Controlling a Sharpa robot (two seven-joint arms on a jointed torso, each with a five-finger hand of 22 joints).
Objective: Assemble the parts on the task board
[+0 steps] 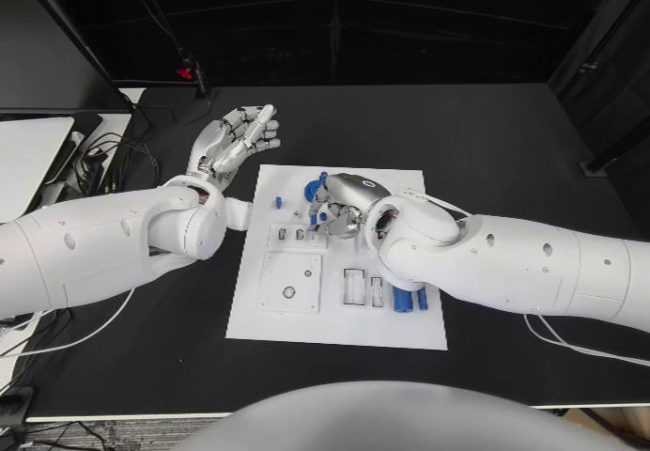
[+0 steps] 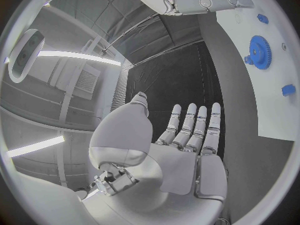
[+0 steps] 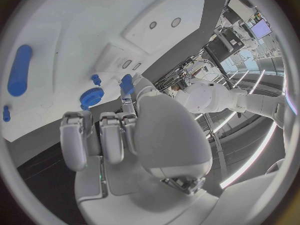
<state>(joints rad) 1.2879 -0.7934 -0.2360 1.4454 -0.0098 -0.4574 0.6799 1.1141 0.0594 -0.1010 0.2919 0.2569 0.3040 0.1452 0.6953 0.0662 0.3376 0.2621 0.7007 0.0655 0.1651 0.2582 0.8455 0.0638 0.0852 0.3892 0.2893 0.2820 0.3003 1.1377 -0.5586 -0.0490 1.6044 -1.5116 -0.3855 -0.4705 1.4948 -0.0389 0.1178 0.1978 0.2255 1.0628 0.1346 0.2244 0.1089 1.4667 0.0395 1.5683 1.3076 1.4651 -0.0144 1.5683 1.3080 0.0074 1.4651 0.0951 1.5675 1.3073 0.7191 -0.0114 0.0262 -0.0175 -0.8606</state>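
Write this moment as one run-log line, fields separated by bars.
left hand: open, off board | right hand: pinches small blue part over task board | blue gear: on board

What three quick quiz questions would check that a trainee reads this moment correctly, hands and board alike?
1. True or false: the left hand holds a part.
2. What is pinched at the fingertips of the right hand? A) a small blue part B) a cable C) nothing
3. Fill in: the toothed blue piece lying on the task board is a ____.

Key: 1. False: the left hand is bare, its fingers spread, over the black table beside the board. 2. A. 3. gear.
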